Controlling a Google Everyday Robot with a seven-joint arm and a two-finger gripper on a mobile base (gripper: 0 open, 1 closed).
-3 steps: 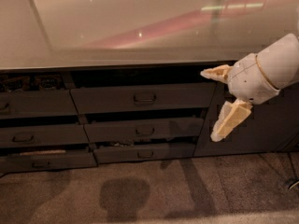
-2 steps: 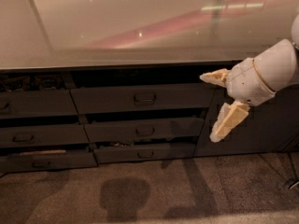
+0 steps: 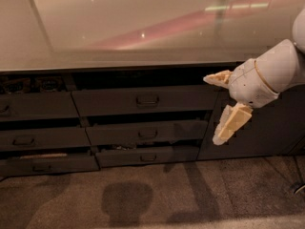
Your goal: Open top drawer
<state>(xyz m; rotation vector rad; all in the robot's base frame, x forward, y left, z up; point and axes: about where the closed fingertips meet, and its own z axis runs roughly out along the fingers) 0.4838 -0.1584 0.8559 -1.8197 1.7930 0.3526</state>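
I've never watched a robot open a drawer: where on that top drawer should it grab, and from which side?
Probably the small loop handle at the centre of the top drawer front. It juts from a flat face, so come straight at the front. The gripper, fingers apart, hangs off to the handle's right in the view.

End effector (image 3: 212, 109) at right, jaws parted
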